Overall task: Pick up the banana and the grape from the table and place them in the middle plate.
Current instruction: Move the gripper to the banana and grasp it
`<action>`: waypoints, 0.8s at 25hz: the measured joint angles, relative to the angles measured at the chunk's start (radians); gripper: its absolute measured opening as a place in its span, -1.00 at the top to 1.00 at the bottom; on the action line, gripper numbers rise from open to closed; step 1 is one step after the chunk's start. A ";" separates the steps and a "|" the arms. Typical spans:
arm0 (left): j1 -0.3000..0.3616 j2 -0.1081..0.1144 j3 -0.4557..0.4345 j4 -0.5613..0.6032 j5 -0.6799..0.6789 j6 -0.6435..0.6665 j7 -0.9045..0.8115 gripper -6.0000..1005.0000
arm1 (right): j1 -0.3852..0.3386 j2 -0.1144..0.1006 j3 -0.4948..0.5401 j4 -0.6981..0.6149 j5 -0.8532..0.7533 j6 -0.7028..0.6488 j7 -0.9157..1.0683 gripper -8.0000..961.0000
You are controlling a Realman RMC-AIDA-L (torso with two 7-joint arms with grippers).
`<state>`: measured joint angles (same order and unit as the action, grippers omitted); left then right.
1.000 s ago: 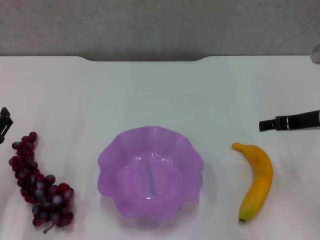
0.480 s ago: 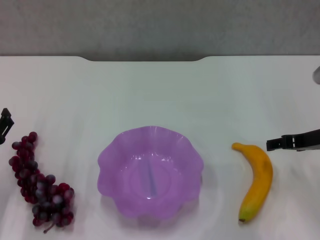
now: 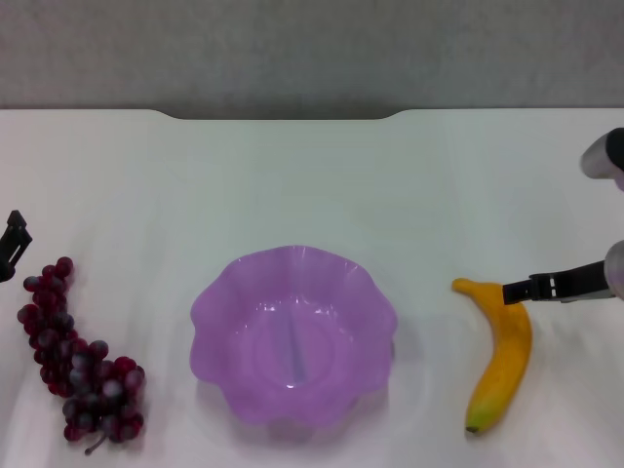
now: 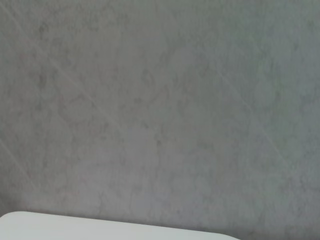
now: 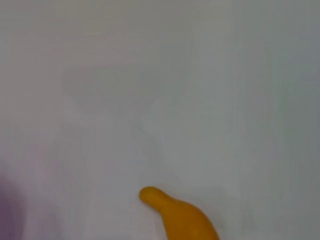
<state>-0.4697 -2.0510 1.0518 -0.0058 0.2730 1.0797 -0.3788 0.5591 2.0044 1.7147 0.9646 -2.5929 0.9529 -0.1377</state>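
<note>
One banana (image 3: 504,353), one grape (image 3: 78,363) bunch and one middle plate (image 3: 292,333) are lying on the table (image 3: 312,185), with two grippers showing at its sides.

The banana is lying to the right of the plate, well apart from it. Its long axis is running from far to near with a slight curve; the orange stem end is pointing toward the far left and the greenish tip is pointing toward the near edge. In the right wrist view only that orange end (image 5: 175,212) is showing, against bare white tabletop.

The grape bunch is lying to the left of the plate, its long axis also running far to near, with the short stem pointing toward the near edge.

The right gripper (image 3: 517,290) is reaching in from the right edge, its dark tip sitting over the banana's far end; whether its jaws are wide or narrow cannot be told.

The left gripper (image 3: 12,244) is sitting at the left edge, just beyond the bunch's far end, its jaw state unreadable.
</note>
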 joint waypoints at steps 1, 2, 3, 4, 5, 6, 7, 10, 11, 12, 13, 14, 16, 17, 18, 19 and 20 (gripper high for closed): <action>0.000 0.000 0.000 0.000 0.000 0.000 0.000 -0.74 | 0.005 0.000 -0.003 -0.011 0.000 -0.004 0.000 -0.83; -0.001 0.000 0.000 0.000 0.000 0.000 0.000 -0.74 | 0.009 0.000 -0.006 -0.019 0.001 -0.010 0.000 -0.83; -0.002 0.000 0.000 0.000 0.000 0.000 0.000 -0.74 | 0.011 0.001 -0.009 -0.024 0.001 -0.018 0.000 -0.83; -0.004 0.000 0.001 0.000 0.000 0.000 0.000 -0.74 | 0.012 0.001 -0.013 -0.025 0.005 -0.025 -0.001 -0.83; -0.006 0.000 0.000 0.000 0.000 0.000 0.000 -0.74 | 0.013 0.001 -0.018 -0.026 0.012 -0.031 -0.002 -0.83; -0.008 0.000 0.001 -0.001 0.000 0.000 0.000 -0.74 | 0.015 0.001 -0.026 -0.027 0.023 -0.036 -0.004 -0.83; -0.010 0.000 0.001 -0.003 0.000 0.000 0.000 -0.74 | 0.019 0.001 -0.035 -0.031 0.032 -0.039 -0.006 -0.83; -0.011 0.000 0.000 -0.004 0.000 -0.007 0.001 -0.74 | 0.036 0.001 -0.051 -0.056 0.046 -0.045 -0.013 -0.83; -0.011 0.000 0.001 -0.004 0.000 -0.009 0.002 -0.74 | 0.041 0.001 -0.054 -0.069 0.046 -0.048 -0.015 -0.83; -0.012 -0.001 0.001 -0.004 0.001 -0.010 0.002 -0.74 | 0.047 0.001 -0.057 -0.084 0.047 -0.051 -0.016 -0.83; -0.012 -0.001 0.001 -0.004 0.001 -0.010 0.002 -0.74 | 0.054 0.001 -0.060 -0.100 0.047 -0.053 -0.017 -0.83; -0.012 0.000 0.001 -0.003 0.003 -0.010 -0.001 -0.74 | 0.065 0.001 -0.064 -0.123 0.047 -0.054 -0.020 -0.83; -0.012 0.000 0.000 -0.002 0.004 -0.010 -0.003 -0.74 | 0.069 0.001 -0.065 -0.130 0.048 -0.054 -0.021 -0.83; -0.011 0.000 0.000 -0.001 0.004 -0.009 -0.004 -0.74 | 0.071 0.001 -0.065 -0.134 0.048 -0.055 -0.023 -0.83; -0.011 0.000 0.000 0.000 0.004 -0.009 -0.004 -0.74 | 0.073 0.002 -0.066 -0.135 0.048 -0.055 -0.024 -0.83; -0.011 0.000 0.000 0.001 0.004 -0.009 -0.004 -0.74 | 0.074 0.002 -0.066 -0.137 0.048 -0.055 -0.024 -0.83; -0.012 0.000 0.001 0.001 0.004 -0.009 -0.004 -0.74 | 0.075 0.002 -0.066 -0.138 0.048 -0.057 -0.024 -0.83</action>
<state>-0.4821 -2.0508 1.0523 -0.0053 0.2773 1.0712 -0.3831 0.6337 2.0059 1.6490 0.8270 -2.5447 0.8959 -0.1622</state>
